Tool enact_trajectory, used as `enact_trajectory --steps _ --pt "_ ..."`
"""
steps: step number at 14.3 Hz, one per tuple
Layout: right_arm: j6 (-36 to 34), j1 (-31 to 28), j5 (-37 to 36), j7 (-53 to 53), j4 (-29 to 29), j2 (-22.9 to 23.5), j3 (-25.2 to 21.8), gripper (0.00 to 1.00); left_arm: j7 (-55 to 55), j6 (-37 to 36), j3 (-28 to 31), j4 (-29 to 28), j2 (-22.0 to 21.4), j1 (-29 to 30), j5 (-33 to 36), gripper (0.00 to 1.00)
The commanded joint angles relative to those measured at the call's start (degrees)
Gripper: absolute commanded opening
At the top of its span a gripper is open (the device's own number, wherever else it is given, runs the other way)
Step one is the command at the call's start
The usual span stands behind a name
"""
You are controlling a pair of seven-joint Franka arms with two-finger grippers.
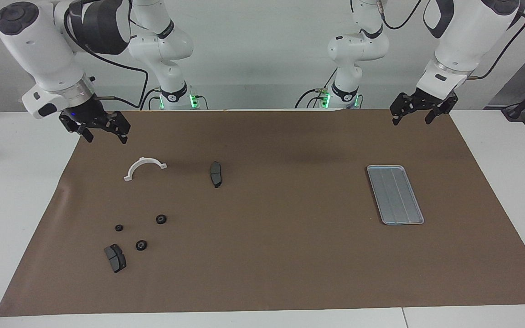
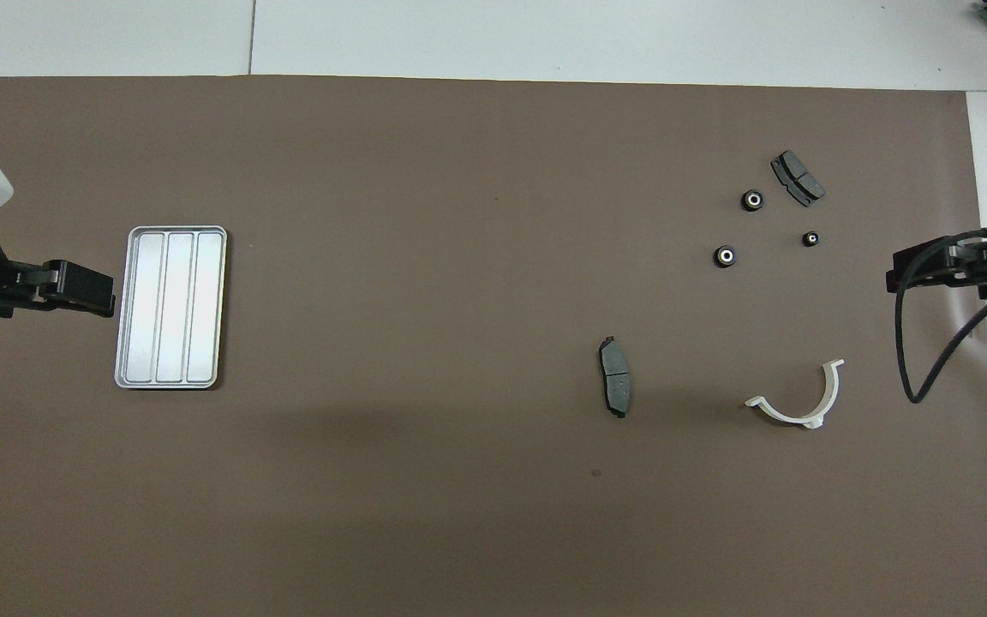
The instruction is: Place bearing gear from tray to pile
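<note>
The silver-grey ridged tray lies toward the left arm's end of the table; no gear shows on it. The pile lies toward the right arm's end: three small black gears beside a dark grey brake pad. In the overhead view the gears lie next to that pad. My left gripper hangs open and empty in the air beside the tray. My right gripper hangs open and empty over the mat's edge, near the pile.
A white half-ring bracket lies nearer to the robots than the pile. A second brake pad lies beside it toward the table's middle. A brown mat covers the table.
</note>
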Motion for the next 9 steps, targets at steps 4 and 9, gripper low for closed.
enact_trajectory --steps 4,9 --pt "-2.9 -3.2 3.3 -2.7 1.6 -0.8 0.5 1.0 0.3 0.2 -0.5 -1.9 -1.9 1.2 -0.6 1.0" --pt "-5.9 -5.5 3.3 -5.9 2.8 -1.2 0.6 1.0 0.3 0.2 -0.5 -1.9 -1.9 1.2 -0.6 1.0"
